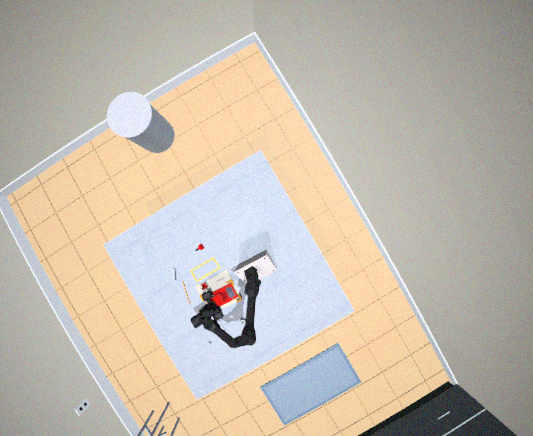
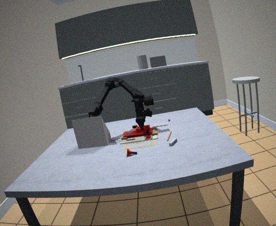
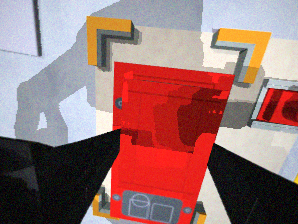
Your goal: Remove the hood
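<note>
The red toy car [image 1: 231, 291] [image 2: 129, 133] [image 3: 172, 107] sits on a pale base between orange corner brackets. My gripper [image 2: 142, 129] [image 3: 163, 139] points down over it and is shut on the hood [image 3: 160, 167], a red part with one black finger at each side. The hood is still at the car; whether it has come free of the body I cannot tell. The marked area [image 1: 203, 265] [image 2: 154, 142] is a yellow outline on the table beside the base, with nothing inside it.
A small red part [image 1: 204, 286] [image 2: 148, 135] [image 3: 282, 107] sits in a holder beside the car. A red and black piece [image 1: 200, 247] [image 2: 128, 152] lies beyond the outline. An orange stick [image 2: 169, 136] and a grey block [image 2: 173, 142] lie nearby. A large grey box [image 2: 91, 132] stands opposite.
</note>
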